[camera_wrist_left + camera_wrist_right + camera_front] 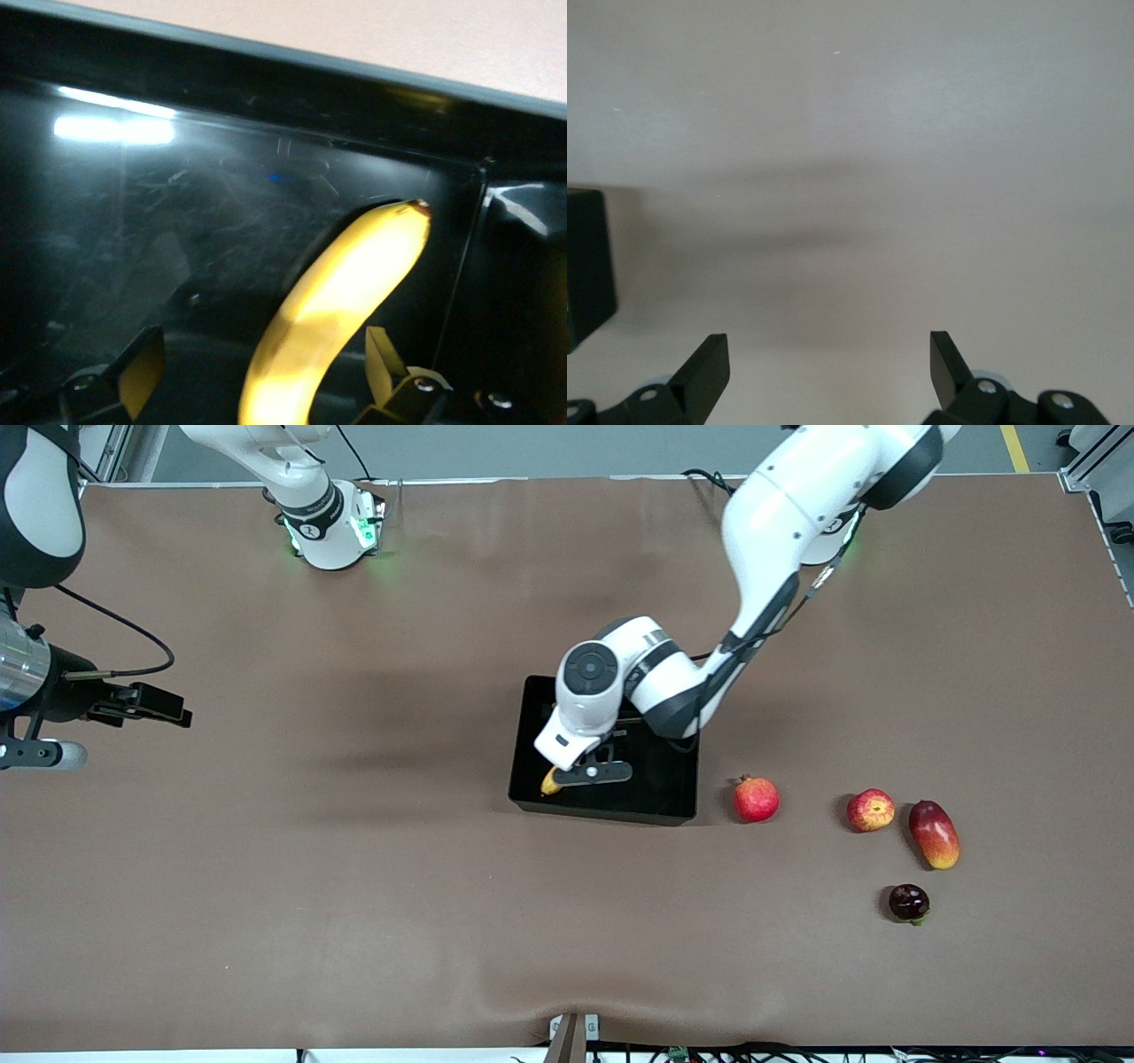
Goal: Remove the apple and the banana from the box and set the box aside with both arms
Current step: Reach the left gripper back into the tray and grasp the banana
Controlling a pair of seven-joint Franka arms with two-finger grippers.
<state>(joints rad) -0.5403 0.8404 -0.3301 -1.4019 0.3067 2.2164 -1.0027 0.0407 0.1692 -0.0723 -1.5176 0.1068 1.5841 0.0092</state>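
Nearest to the front camera, at the left arm's end of the table, lies a dark plum point(909, 903); a little farther lie the mango point(934, 833), the apple point(871, 810) and the pomegranate point(756, 799), so the apple is already out. Next comes the box point(660, 802), with the banana point(332, 310) inside. Our left gripper point(257, 376) is low in the box, fingers wide on both sides of the banana. We judge the banana step is in hand: close, then lift. Our right gripper point(824, 363) waits wide open over bare table.
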